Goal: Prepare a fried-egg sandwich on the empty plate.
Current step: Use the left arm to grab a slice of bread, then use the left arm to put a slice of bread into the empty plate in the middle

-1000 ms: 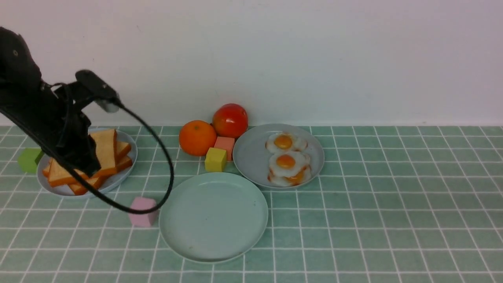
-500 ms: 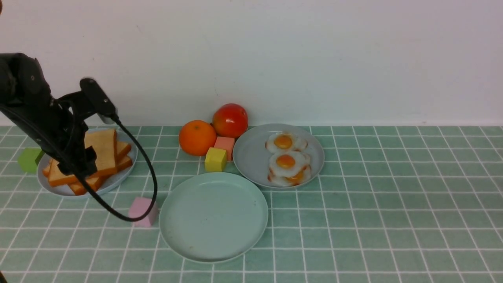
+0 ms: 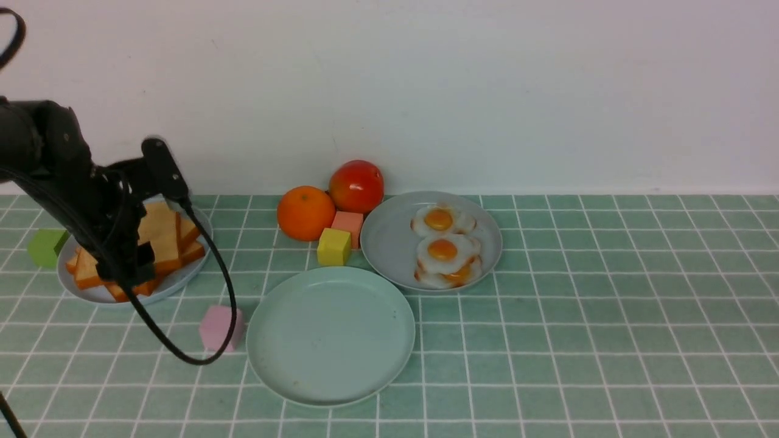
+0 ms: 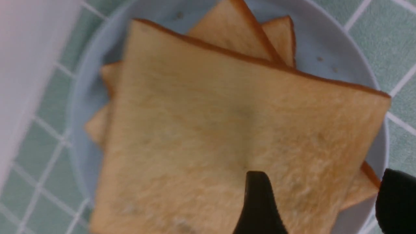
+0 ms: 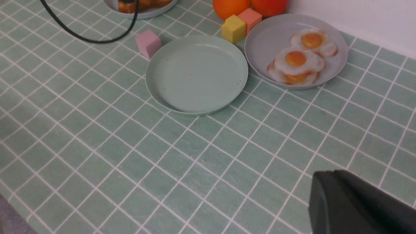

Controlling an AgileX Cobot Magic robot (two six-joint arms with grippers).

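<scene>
The empty plate [image 3: 331,334], pale mint green, lies at the front centre with nothing on it; the right wrist view shows this empty plate [image 5: 196,73] too. No fried-egg sandwich is in view. Toast slices [image 3: 164,234] are piled on a grey-blue plate [image 3: 201,234] at the left. My left gripper [image 3: 131,267] hangs open just over the pile. Close up, the left gripper [image 4: 325,195] has one finger over the top toast [image 4: 227,130] and the other past its corner. Fried eggs [image 3: 442,249] lie on another grey-blue plate [image 3: 389,243]. My right gripper [image 5: 325,182] is shut, over bare tiles.
An orange [image 3: 306,213], a tomato [image 3: 356,185], a yellow cube [image 3: 334,247] and a salmon cube [image 3: 348,222] sit behind the empty plate. A pink cube [image 3: 220,327] and the left arm's drooping cable [image 3: 207,353] are to its left. A green cube [image 3: 45,246] is beside the toast plate.
My left arm has come down onto the toast pile and its jaws have gone from shut to open. The cable loop has shifted left. Nothing else has moved.
</scene>
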